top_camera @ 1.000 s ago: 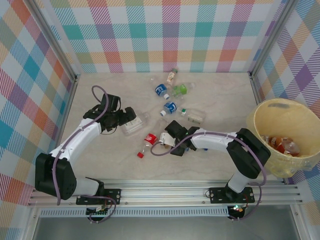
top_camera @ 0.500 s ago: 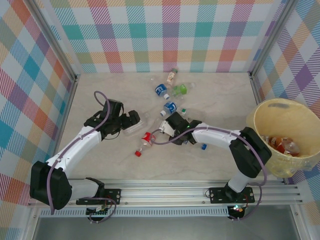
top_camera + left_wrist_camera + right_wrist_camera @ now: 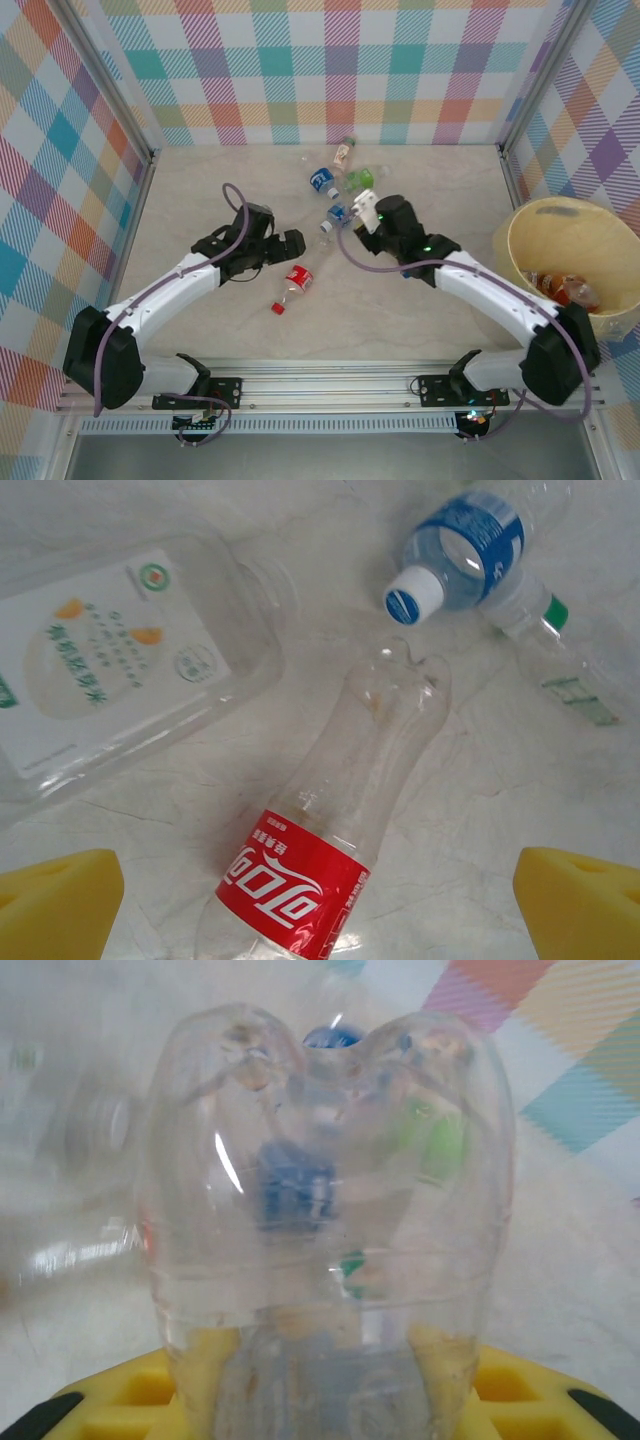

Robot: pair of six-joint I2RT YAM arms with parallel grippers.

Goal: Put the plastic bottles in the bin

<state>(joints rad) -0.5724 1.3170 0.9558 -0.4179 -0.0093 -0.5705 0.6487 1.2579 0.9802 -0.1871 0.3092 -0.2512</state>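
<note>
Several plastic bottles lie mid-table. A red-label bottle (image 3: 298,278) (image 3: 318,852) lies just in front of my open left gripper (image 3: 287,246) (image 3: 320,920), between its yellow fingertips (image 3: 56,902) but untouched. Around it are a flat white-label bottle (image 3: 105,675), a blue-label bottle (image 3: 468,542) (image 3: 340,213) and a green-capped clear bottle (image 3: 556,645). Farther back lie another blue-label bottle (image 3: 322,180), a green bottle (image 3: 362,178) and a brown-label bottle (image 3: 344,152). My right gripper (image 3: 366,211) (image 3: 325,1385) is shut on a clear bottle (image 3: 325,1200), lifted off the table. The pale-yellow bin (image 3: 520,262) stands at the right.
The bin holds bottles with red labels (image 3: 562,290). A red cap (image 3: 279,308) is on the red-label bottle. Metal frame posts and plaid walls (image 3: 340,70) close in the table on three sides. Bare tabletop (image 3: 410,325) lies toward the near edge.
My right gripper shut on the clear bottle and carried it up and toward the back. My left gripper swung right, off the white-label bottle and over the red-label one.
</note>
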